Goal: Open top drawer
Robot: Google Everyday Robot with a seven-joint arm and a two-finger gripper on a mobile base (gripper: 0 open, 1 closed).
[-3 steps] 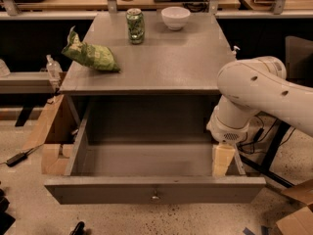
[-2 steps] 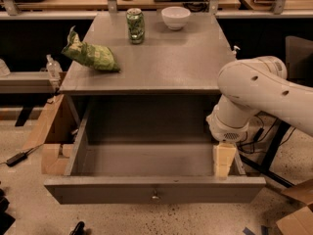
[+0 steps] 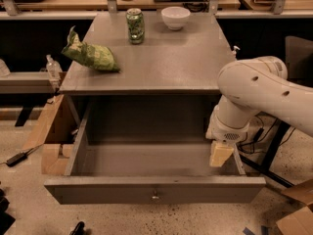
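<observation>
1. Judging from where I stand, the top drawer (image 3: 107, 191) is already drawn far out toward 6 o'clock. Its grey inside is open to view and its small brass knob (image 3: 155, 196) sits at the middle of the front.
2. The gripper (image 3: 221, 153) hangs at about 4 o'clock in the scene, under the bulky white arm (image 3: 254, 89). It is just inside the drawer's right wall, and I cannot make out whether it touches. It is well apart from the knob. Whether the jaws are wide or narrow I cannot tell; only a pale tan block shows.
3. The pull looks as good as done, so what remains, I reckon, is getting clear cleanly. Lift straight up before swinging away toward 3 o'clock, so the tip does not catch the right wall or drag the drawer askew.
4. If more travel is wanted, push evenly toward 6 o'clock against the inside of the front, near its middle rather than at the corner, or the drawer may rack in its runners.
5. Keep the elbow low and slow. On the tabletop (image 3: 171, 67) the green bag (image 3: 90, 57) lies at 10 o'clock, with the can (image 3: 135, 26) and white bowl (image 3: 175, 17) near 12. A knock to the frame could topple the can.
</observation>
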